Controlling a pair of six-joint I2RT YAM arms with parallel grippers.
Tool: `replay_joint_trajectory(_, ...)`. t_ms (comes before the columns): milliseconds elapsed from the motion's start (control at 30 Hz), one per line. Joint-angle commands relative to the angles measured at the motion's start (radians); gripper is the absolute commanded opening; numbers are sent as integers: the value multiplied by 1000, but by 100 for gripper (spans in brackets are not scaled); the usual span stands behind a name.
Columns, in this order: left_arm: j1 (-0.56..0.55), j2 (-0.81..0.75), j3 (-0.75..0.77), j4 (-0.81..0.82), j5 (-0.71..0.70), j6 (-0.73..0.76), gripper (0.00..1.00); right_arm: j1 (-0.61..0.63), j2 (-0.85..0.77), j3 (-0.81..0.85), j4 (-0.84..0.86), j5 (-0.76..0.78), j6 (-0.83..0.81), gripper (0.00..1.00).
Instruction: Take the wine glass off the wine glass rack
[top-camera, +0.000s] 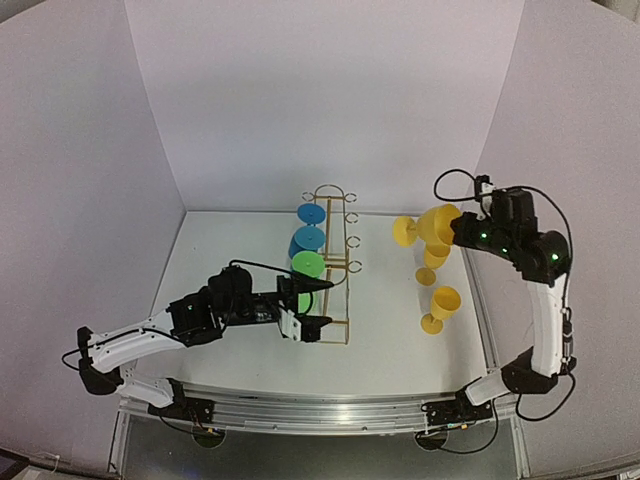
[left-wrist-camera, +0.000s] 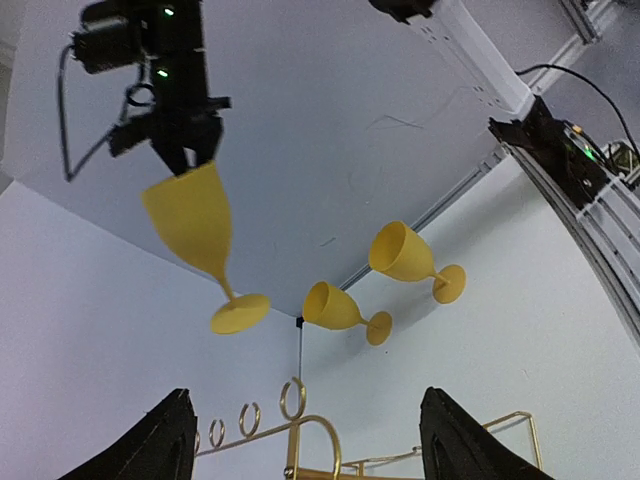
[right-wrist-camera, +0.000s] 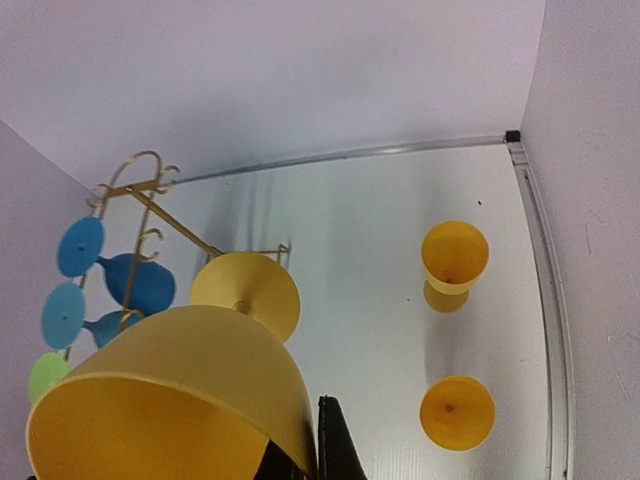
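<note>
Holding: the right gripper (top-camera: 458, 232) is clamped on the rim of a yellow wine glass (top-camera: 437, 224).
Held glass, place: it hangs in the air over the right side of the table (top-camera: 390, 340), clear of the rack. It is tilted, with its bowl at the fingers and its round foot pointing toward the rack.
Held glass, right wrist view: the bowl (right-wrist-camera: 170, 400) fills the lower left, and one dark finger (right-wrist-camera: 335, 440) shows just beside its rim.
Held glass, left wrist view: the right gripper (left-wrist-camera: 185, 150) pinches the lip of the glass (left-wrist-camera: 195, 225), and the stem and foot hang free below it.
Wine glass rack (top-camera: 340, 262): this gold wire frame runs from near to far in the middle of the table. Its rounded end is at the far side, and small ring loops stick out along its right edge.
On the rack: two blue wine glasses (top-camera: 309, 228) hang at the far part, with a green wine glass (top-camera: 308, 263) just nearer.
Left gripper (top-camera: 322, 305): it sits low at the near end of the rack with its fingers spread wide. The left wrist view shows nothing gripped between them, only the rack's loops (left-wrist-camera: 292, 398) beyond. The green glass is just beside it, and I cannot tell whether they touch.
Table, right part: two more yellow wine glasses (top-camera: 432, 262) stand upright, one nearer than the other, well apart from the rack.
</note>
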Motion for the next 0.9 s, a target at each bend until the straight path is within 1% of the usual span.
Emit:
replay_joint_trajectory(0, 64, -97, 70, 51, -73, -303, 77, -1, 108, -121, -164, 59, 5, 0)
replay_joint_trajectory(133, 165, -129, 76, 100, -110, -432, 78, -1, 155, -205, -110, 36, 9, 0)
replay_joint_trajectory(233, 223, -162, 49, 144, -151, -480, 80, -1, 169, -286, -53, 11, 17, 0)
replay_joint_trajectory(400, 337, -224, -65, 216, -187, -595, 89, -1, 212, -390, 28, 19, 22, 0)
replay_joint_trajectory(533, 413, -271, -142, 244, -187, -685, 94, 0, 274, -392, 58, 14, 13, 0)
replay_joint_trajectory(633, 469, -299, -178, 239, -186, -745, 96, 0, 320, -389, 77, 17, 10, 0)
replay_joint_trajectory(767, 518, -329, -217, 238, -187, -766, 96, -1, 367, -398, 113, 4, 9, 0)
replay_joint_trajectory(867, 536, -339, -230, 228, -187, -768, 96, -1, 390, -406, 129, 16, 9, 0)
